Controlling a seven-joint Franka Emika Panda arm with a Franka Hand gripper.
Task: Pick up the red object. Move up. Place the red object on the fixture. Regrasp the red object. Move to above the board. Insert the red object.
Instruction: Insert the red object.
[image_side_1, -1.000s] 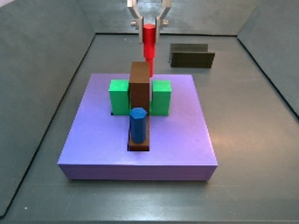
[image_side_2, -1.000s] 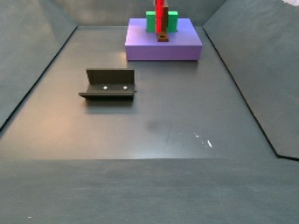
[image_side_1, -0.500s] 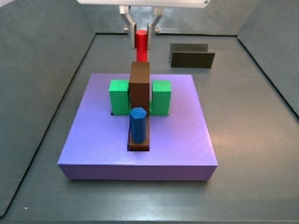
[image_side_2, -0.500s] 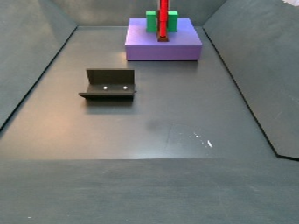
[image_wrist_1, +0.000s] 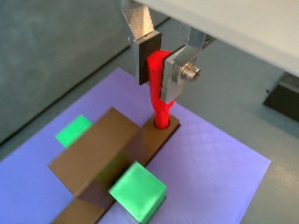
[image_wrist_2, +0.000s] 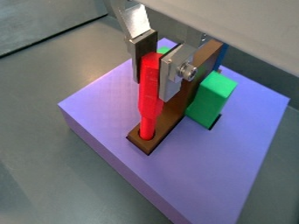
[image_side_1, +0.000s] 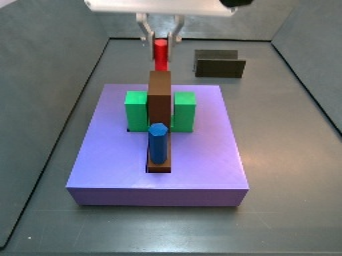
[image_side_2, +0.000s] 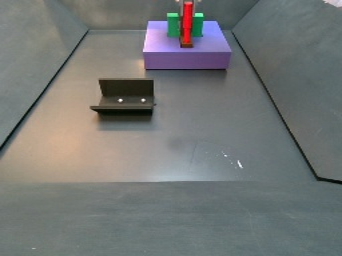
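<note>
Silver jaws clamp the red object (image_wrist_1: 159, 87) upright over the board (image_wrist_1: 222, 166).
The gripper (image_wrist_2: 156, 63) grips the peg's upper part in both wrist views; its lower tip sits at the end of the long brown bar (image_wrist_1: 103, 156). Green blocks (image_side_1: 136, 111) flank the bar, a blue peg (image_side_1: 158, 142) stands at its near end, and the fixture (image_side_2: 124, 97) sits well apart on the floor.

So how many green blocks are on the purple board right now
2. One green block sits on each side of the brown bar, the other opposite, on the board. The hand holds the red object behind them.
</note>
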